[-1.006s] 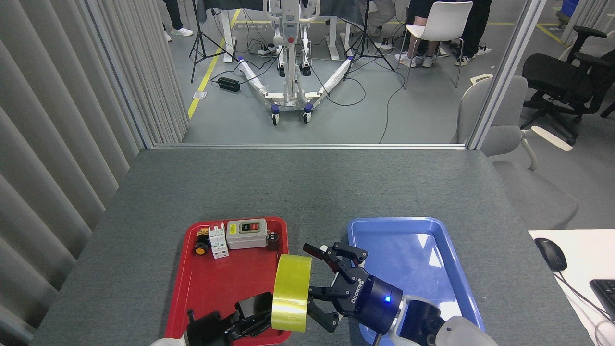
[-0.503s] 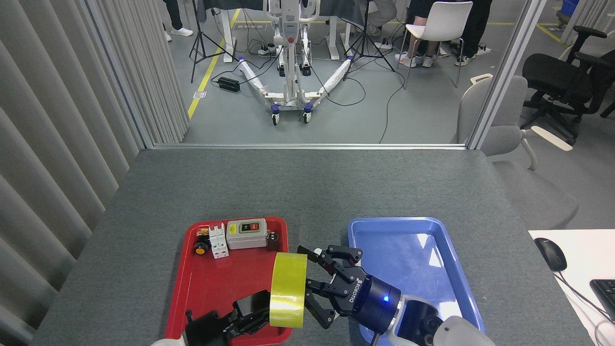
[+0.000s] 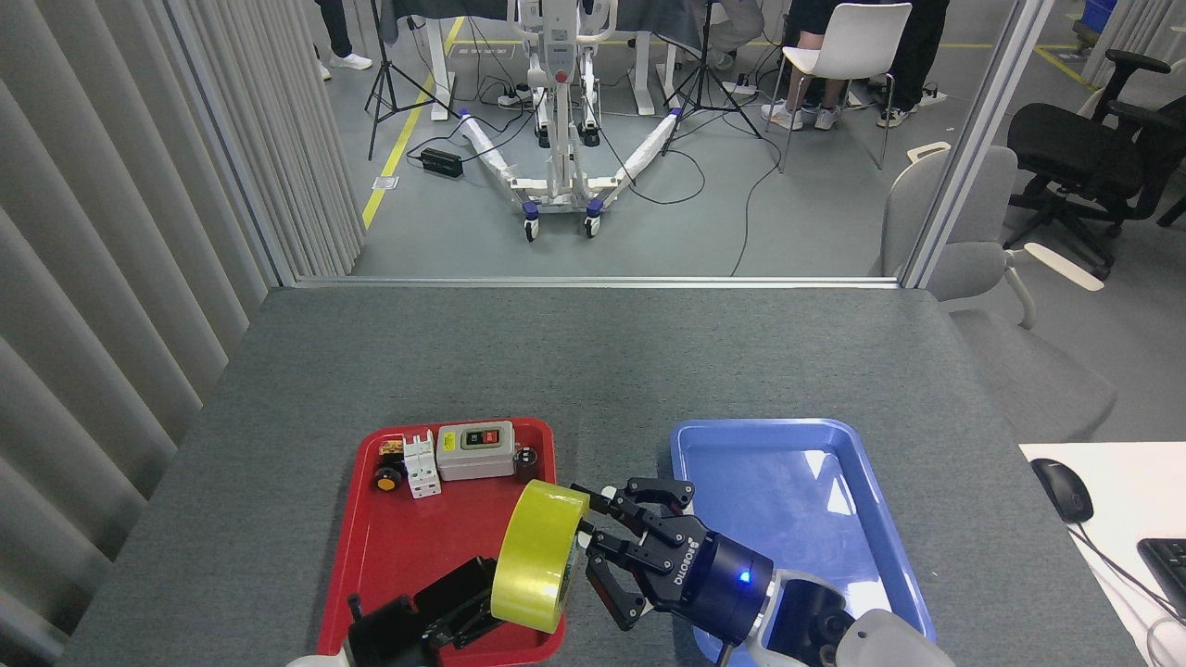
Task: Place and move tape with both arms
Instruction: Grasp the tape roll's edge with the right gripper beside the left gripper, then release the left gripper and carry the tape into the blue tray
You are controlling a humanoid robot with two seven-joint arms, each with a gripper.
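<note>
Since the frame a second earlier, the single roll of tape (image 3: 539,555) had tilted and drifted left over the near right corner of the red tray (image 3: 408,547), held on edge by the left end effector (image 3: 463,607), whose fingers pressed against it, while the right end effector (image 3: 602,542), fingers spread apart, had come up against the roll's right face. Two trays sat near the tabletop's (image 3: 593,361) front edge, the blue tray (image 3: 788,482) bare, and the whole far half of the tabletop lay open. Four small electrical parts stood along the red tray's far edge.
</note>
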